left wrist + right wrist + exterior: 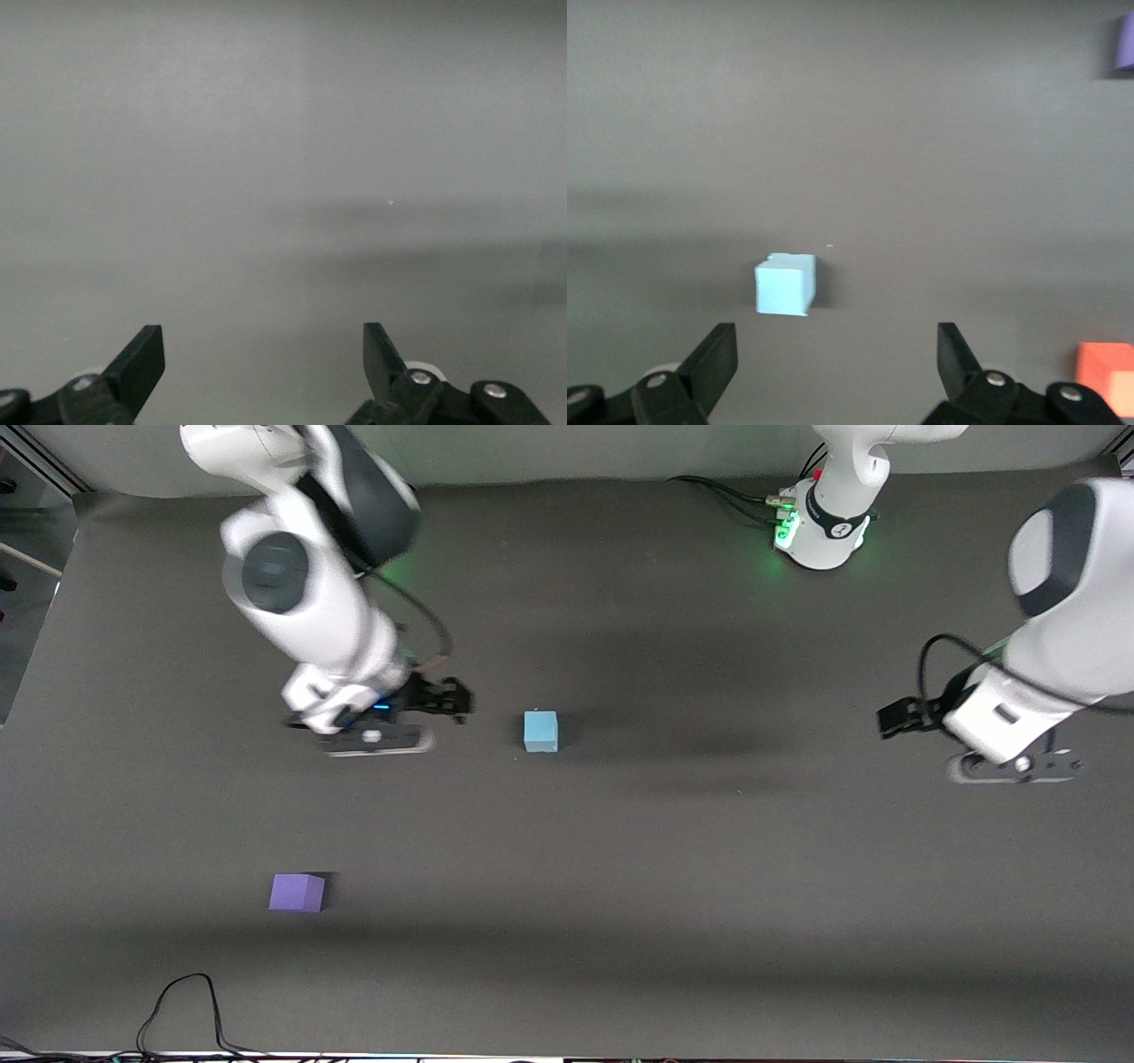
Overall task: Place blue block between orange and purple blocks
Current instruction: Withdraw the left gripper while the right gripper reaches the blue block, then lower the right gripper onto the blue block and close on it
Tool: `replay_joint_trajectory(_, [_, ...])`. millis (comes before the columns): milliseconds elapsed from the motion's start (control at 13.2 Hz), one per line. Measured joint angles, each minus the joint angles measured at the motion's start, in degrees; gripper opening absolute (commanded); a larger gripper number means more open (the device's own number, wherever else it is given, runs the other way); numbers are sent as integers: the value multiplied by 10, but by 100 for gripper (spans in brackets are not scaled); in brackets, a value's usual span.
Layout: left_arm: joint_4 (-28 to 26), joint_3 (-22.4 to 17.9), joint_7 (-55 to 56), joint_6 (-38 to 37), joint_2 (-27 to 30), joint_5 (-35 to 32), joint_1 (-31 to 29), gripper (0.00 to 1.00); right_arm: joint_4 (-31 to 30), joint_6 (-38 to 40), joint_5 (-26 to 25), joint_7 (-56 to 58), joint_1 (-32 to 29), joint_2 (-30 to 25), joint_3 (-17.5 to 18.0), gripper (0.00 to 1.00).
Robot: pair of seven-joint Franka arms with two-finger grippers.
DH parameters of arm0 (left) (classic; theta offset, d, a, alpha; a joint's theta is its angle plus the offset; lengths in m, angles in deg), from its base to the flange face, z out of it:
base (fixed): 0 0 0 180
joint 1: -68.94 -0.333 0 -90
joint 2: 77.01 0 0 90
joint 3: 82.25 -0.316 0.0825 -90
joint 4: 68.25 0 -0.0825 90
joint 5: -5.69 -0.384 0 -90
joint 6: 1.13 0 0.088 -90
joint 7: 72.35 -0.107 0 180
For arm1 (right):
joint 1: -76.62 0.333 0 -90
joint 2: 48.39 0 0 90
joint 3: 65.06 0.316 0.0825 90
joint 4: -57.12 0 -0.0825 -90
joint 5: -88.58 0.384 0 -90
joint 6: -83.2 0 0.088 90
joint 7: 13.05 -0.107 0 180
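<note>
From the high camera I see a dark grey tabletop with two white arms reaching in from the edge where their bases stand. The blue block sits on the tabletop near the middle, somewhat closer to the base edge than to the camera edge. The purple block sits toward the right arm's end, closer to the camera edge and well apart from the blue block.

My right claw hangs over the tabletop just beside the blue block, on the side toward the right arm's end. In the right wrist view its claw is spread wide with nothing between the fingers. The blue block lies ahead of it, closer to one finger. That view also catches the purple block at one corner and the orange block at another; the arm hides the orange one from the high camera.

My left claw is moving over the left arm's end of the tabletop. In its wrist view the claw is wide open and empty over bare surface.
</note>
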Motion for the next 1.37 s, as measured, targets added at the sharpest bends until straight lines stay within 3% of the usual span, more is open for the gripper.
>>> replay_joint_trajectory(304, [-2, -2, -16, -19, 41, 0, -16, 100, 2, -67, -87, -128, 9, 104, 73, 100])
replay_joint_trajectory(456, [-2, -4, -27, -35, 60, -1, -16, 100, -19, -121, -100, -163, 17, 138, 75, 100])
replay_joint_trajectory(759, [-1, -7, -34, -45, 82, -1, -16, 100, -99, -237, -119, -207, 19, 152, 77, 100])
replay_joint_trajectory(1063, [8, -6, -34, -48, 78, -1, -14, 100, -141, -263, -179, -276, 33, 163, 79, 100])
replay_joint_trajectory(1139, [9, -6, -35, -48, 76, -1, -13, 100, -149, -263, -197, -289, 34, 166, 79, 89])
replay_joint_trajectory(1291, [10, -7, -35, -48, 74, -1, -14, 100, -157, -266, -213, -300, 34, 170, 79, 41])
replay_joint_trajectory(1367, [10, -7, -35, -48, 73, -1, -14, 100, -159, -268, -213, -301, 34, 170, 79, 28])
